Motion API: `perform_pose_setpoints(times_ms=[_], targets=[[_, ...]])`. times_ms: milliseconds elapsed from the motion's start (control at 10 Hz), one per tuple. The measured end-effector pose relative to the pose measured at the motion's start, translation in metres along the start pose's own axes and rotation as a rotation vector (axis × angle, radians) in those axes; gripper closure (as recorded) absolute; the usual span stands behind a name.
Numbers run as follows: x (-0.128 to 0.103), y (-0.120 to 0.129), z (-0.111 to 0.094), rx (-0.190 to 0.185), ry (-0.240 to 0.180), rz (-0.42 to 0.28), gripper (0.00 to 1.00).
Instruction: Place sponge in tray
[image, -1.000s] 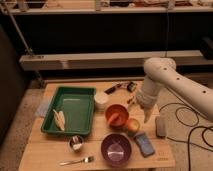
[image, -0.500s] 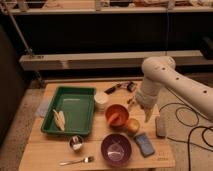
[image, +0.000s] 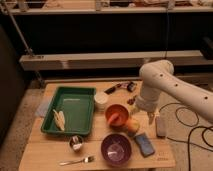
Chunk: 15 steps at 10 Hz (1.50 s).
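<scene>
The small blue sponge (image: 144, 144) lies flat at 4 o'clock from the green, rimmed tray (image: 80, 114), well apart from it. The gripper (image: 148, 118) hangs near the sponge's 12 o'clock.

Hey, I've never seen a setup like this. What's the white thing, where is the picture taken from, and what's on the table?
The white thing is a robot arm reaching in from the right. Its gripper hangs over the right side of the table, between the orange bowl and a grey block. One camera looks down at the table from in front. On it are a green tray, a purple bowl, a fork and a blue sponge. The sponge lies beside the purple bowl; nothing seems held.
</scene>
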Motion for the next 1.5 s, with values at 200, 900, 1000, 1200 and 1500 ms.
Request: perform_pose_setpoints(times_ms=[200,900,1000,1200,1500], targets=[[-0.016,0.006,-0.007,0.023,0.009,-0.251,0.38],[-0.043,0.012,-0.027,0.164,-0.028,-0.625,0.38],[-0.044,0.012,-0.021,0.108,0.007,-0.642,0.38],[-0.052,0.02,-0.008,0.024,0.092,-0.808,0.38],[-0.06,0.028,0.002,-0.081,0.175,-1.03,0.38]])
